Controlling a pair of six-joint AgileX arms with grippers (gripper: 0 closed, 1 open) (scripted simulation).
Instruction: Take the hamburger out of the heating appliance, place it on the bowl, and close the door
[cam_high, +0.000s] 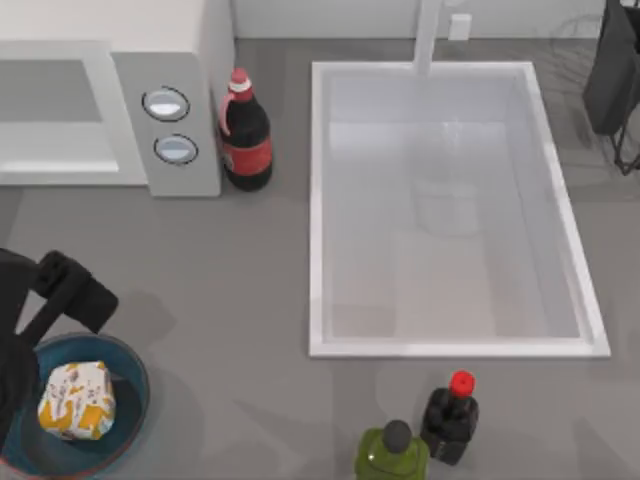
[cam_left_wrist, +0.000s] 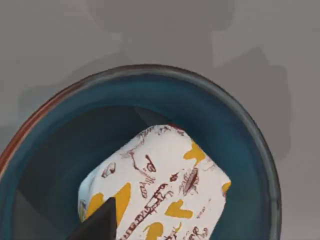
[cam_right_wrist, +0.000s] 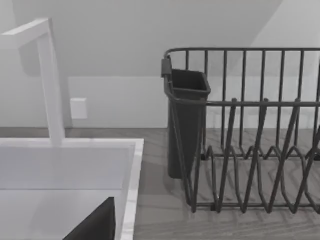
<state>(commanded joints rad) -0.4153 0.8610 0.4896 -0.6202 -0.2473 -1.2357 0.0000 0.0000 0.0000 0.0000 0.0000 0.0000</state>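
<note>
Your top view looks down on the table (cam_high: 250, 300) at a slant, taking in the microwave (cam_high: 110, 110) far left and the sink (cam_high: 450, 210) at right. Your left wrist view sits close above the bowl (cam_left_wrist: 240, 130) and hamburger (cam_left_wrist: 160, 190), which the top view shares near left. Your right wrist view faces level across the sink's far corner toward the dish rack (cam_right_wrist: 250, 150) and back wall.

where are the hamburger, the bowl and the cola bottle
hamburger (cam_high: 76, 400), top view, middle of its paper wrapping
bowl (cam_high: 130, 365), top view, bare blue inner wall at its right
cola bottle (cam_high: 246, 140), top view, red label
</note>
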